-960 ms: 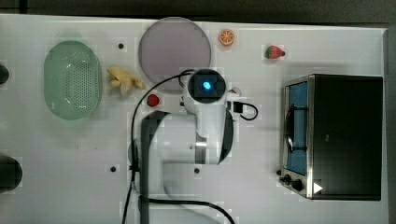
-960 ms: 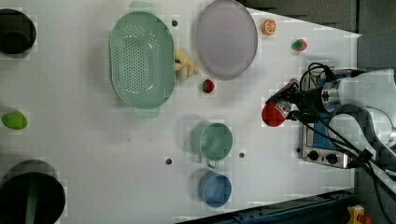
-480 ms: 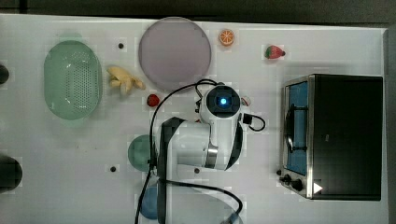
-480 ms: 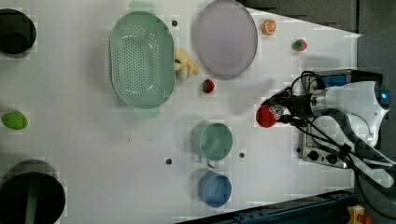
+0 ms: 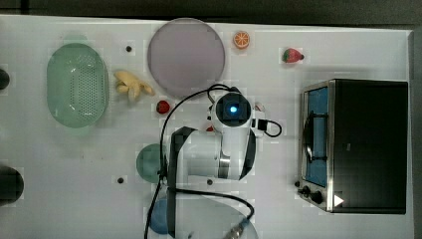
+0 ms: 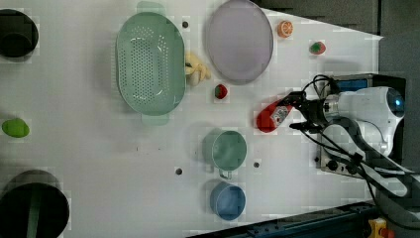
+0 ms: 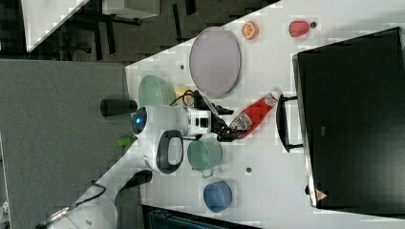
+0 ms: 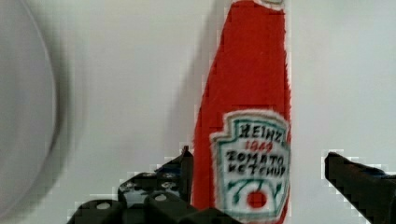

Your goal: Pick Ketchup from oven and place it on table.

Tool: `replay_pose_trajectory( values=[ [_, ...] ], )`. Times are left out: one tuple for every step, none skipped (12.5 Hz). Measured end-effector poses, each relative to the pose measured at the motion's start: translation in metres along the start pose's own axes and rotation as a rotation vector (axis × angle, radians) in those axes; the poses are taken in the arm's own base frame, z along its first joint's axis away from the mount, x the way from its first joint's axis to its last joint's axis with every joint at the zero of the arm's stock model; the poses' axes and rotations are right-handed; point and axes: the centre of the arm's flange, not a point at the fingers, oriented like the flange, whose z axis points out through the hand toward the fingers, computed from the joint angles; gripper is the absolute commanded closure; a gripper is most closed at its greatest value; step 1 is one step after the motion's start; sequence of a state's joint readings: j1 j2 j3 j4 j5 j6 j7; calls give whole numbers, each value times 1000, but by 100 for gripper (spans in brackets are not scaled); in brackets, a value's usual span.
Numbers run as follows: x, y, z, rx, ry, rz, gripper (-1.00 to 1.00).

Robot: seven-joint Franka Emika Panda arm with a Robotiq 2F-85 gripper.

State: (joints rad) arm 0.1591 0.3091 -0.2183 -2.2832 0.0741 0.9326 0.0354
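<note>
Red Ketchup [image 6: 271, 116], one bottle, lies on the table [image 6: 99, 163] between the claw's [image 8: 261, 186] spread-apart fingers.

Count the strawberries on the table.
2. One strawberry sits near the top view's upper right, above the oven; the other strawberry lies between the bananas and the arm. The arm may hide more.

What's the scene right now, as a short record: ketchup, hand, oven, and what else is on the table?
ketchup: Ketchup lying on the table, in front of the oven's door
hand: hand open, one finger against the bottle, the other apart from it
oven: oven at the top view's right, door looks shut
nearby: green cup, blue cup, round plate
also: green colander, two strawberries, orange slice
</note>
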Motion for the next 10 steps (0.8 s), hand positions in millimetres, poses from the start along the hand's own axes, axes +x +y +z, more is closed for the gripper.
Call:
replay_pose_trajectory(
  values=[
    [3,3,-23,22,9,31,-100],
    [4,6,-54,37,-2,63,-100],
    [3,3,-118,67,-19,64,-100],
    [3,-4,-176,141,2,61,-100],
    [6,-11,-244,185,48,37,-100],
    [8,-16,-289,232,91,24,-100],
    [6,-13,-325,254,97,30,-100],
    [6,-5,-350,241,110,35,-100],
    [3,6,-369,211,87,37,-100],
    [2,18,-384,153,93,40,-100]
  ],
)
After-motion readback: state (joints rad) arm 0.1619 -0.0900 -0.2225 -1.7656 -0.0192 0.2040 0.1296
